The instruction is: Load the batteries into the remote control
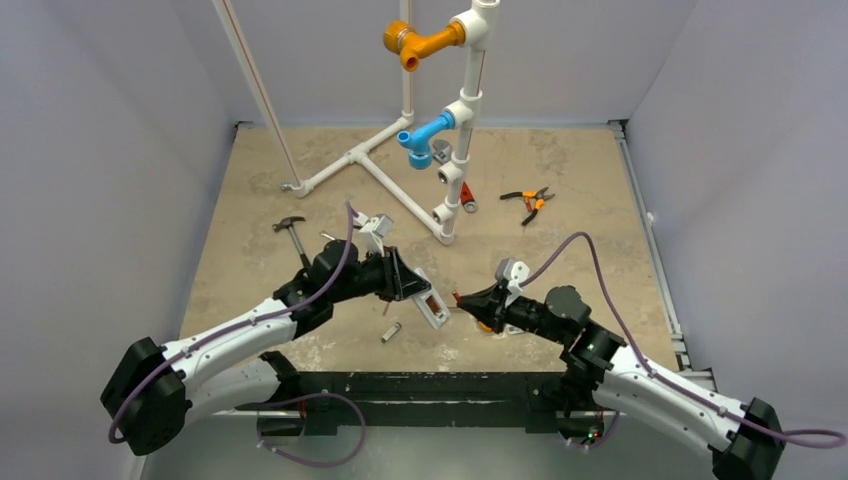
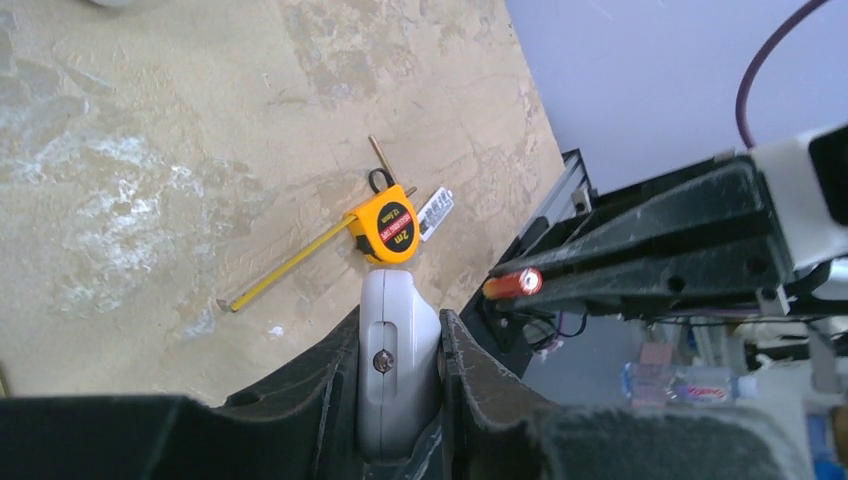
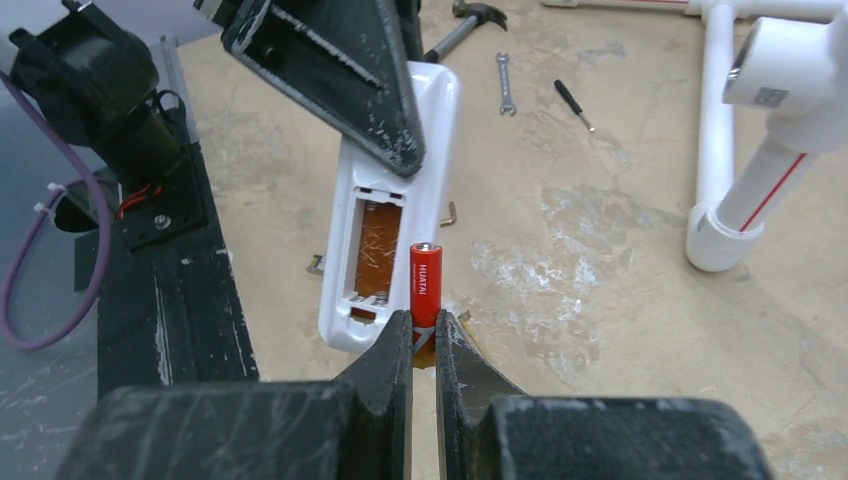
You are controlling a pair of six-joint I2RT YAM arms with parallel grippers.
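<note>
My left gripper (image 2: 398,345) is shut on the white remote control (image 2: 395,350), holding it by its sides above the table. In the right wrist view the remote (image 3: 345,310) shows its open battery bay (image 3: 375,250), which looks empty. My right gripper (image 3: 423,335) is shut on the lower end of a red battery (image 3: 425,280), upright beside the bay's right edge. From above, the remote (image 1: 432,303) and the right gripper (image 1: 462,297) sit tip to tip near the front middle of the table. The battery also shows in the left wrist view (image 2: 515,284).
A yellow tape measure (image 2: 385,228) with its tape pulled out lies below the grippers. A small grey cylinder (image 1: 391,332) lies near the front edge. A white pipe frame (image 1: 440,215), a hammer (image 1: 292,232), pliers (image 1: 530,203) and a red-handled tool (image 1: 467,195) lie farther back.
</note>
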